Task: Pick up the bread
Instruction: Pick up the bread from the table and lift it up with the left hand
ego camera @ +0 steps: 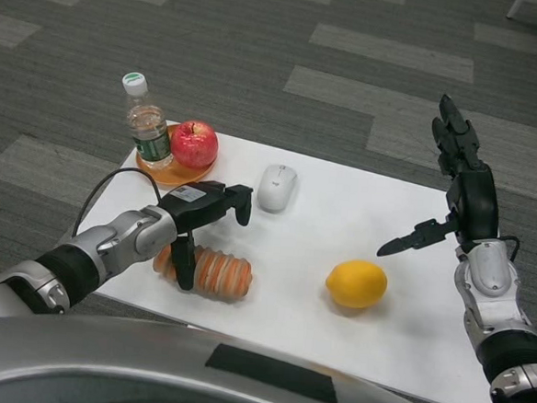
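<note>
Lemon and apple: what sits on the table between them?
A white computer mouse lies roughly between the lemon and the apple, shown in the head view.

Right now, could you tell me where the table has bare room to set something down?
Free: between the mouse and the right hand, and the near edge below the lemon. Crowded: left side, with plate, bottle, apple, bread, left hand.

The ridged, orange-and-cream striped bread loaf (213, 272) lay on its side near the white table's front left edge, its long axis running left to right, partly hidden behind a black finger.
</note>
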Available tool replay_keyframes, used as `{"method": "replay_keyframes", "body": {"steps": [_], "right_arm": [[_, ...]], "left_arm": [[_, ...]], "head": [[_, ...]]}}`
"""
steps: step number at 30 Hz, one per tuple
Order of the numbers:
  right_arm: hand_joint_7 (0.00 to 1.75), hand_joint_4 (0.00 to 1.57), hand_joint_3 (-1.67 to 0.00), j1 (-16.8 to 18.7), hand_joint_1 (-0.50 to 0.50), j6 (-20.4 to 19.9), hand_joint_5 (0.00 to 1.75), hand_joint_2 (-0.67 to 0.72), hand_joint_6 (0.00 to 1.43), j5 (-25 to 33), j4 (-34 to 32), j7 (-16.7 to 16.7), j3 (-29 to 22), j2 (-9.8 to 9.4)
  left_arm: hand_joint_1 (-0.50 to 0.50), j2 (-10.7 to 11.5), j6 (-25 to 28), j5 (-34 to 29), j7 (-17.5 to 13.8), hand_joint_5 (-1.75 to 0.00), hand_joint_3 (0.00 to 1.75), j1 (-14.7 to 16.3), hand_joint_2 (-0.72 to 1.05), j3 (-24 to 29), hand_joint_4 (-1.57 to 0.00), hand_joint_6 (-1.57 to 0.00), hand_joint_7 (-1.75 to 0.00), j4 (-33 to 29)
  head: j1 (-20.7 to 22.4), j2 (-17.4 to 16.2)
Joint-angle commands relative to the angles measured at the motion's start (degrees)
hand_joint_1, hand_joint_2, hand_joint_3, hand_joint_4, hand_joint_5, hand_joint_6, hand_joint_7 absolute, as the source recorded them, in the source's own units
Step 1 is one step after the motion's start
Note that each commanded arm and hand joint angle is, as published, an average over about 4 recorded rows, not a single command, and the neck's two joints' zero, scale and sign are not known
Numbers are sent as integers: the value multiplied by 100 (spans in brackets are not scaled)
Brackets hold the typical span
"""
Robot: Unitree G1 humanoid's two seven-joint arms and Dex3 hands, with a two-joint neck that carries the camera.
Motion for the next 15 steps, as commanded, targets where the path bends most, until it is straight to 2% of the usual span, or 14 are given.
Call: {"method": "replay_keyframes", "body": {"steps": [1, 9, 12, 15], "right_arm": [[0, 0, 0, 68, -21, -7, 0, 22, 0, 15, -32, -25, -27, -58], [0, 0, 0, 90, -21, -7, 0, 22, 0, 11, -58, -25, -54, -45], [2, 0, 0, 94, -21, -7, 0, 22, 0, 11, -58, -25, -63, -36], [3, 0, 0, 94, -21, -7, 0, 22, 0, 11, -58, -25, -63, -25]], "left_arm": [[41, -58, 41, 192, 11, -175, 9, -23, 105, 244, -81, -31, -168, 98], [41, -32, 36, 170, 2, -175, 9, -36, 105, 336, -79, -31, -168, 89], [44, -36, 41, 144, 2, -175, 9, -36, 105, 345, -81, -31, -168, 89], [48, -47, 27, 25, -2, -175, 9, -36, 105, 376, -76, -31, -168, 93]], "head": [[0, 0], [7, 25], [-2, 23], [-2, 23]]}}
